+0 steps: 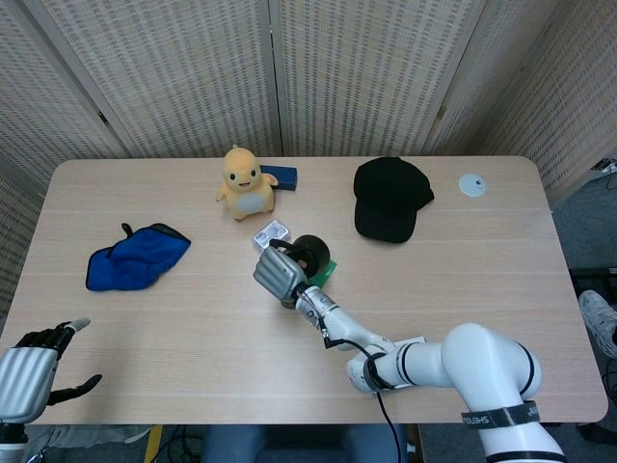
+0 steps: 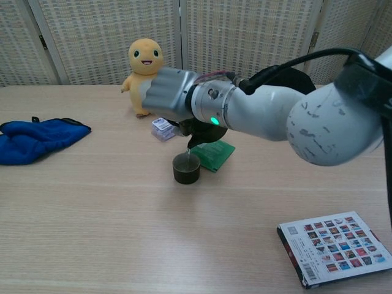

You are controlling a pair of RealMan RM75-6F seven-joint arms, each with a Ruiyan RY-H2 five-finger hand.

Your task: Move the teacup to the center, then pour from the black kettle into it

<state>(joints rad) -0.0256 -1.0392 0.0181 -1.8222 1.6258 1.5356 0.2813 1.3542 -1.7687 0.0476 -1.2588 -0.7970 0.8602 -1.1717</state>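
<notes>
While the right hand (image 2: 168,93) grips the tilted kettle (image 2: 205,130), spout over the mid-table teacup (image 2: 186,168), pouring is underway; next: level kettle. Left hand (image 1: 29,371) idle, fingers apart.

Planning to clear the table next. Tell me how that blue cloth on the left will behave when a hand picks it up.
The blue cloth lies crumpled in soft folds, so it is probably floppy and will drape and sag from wherever it is pinched. It looks thin, so likely light. Pushed, it would probably bunch up rather than slide whole. No risk of rolling or breaking.
</notes>
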